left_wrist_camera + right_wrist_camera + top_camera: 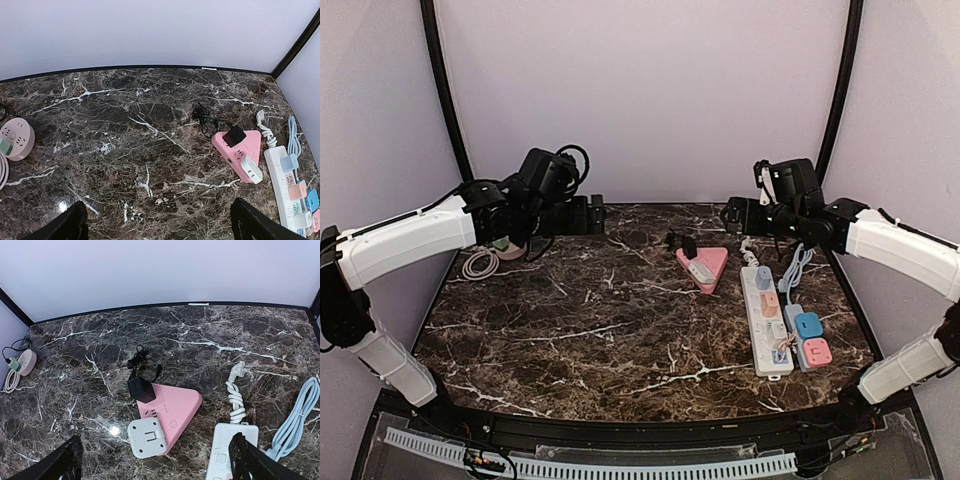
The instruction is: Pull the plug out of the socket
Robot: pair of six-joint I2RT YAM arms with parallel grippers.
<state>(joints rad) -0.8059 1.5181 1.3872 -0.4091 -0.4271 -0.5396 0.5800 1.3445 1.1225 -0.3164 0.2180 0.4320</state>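
A pink triangular socket (708, 262) (225, 147) (177, 407) lies flat right of the table's middle. A black plug (688, 246) (234, 135) (141, 389) with a bundled black cord sits in its far corner. A white plug (251, 169) (146, 438) sits at its near corner. My left gripper (592, 215) (160, 225) hovers open over the far left of the table, well away from the socket. Over the far right hangs my right gripper (732, 215) (155, 460), open and empty, above and behind the socket.
A white power strip (765, 320) (222, 450) with several coloured plugs lies to the right of the pink socket, beside a light blue cable (798, 265) (295, 420). A round pink socket (505, 247) (17, 137) holding a green plug (5, 146) sits at the far left.
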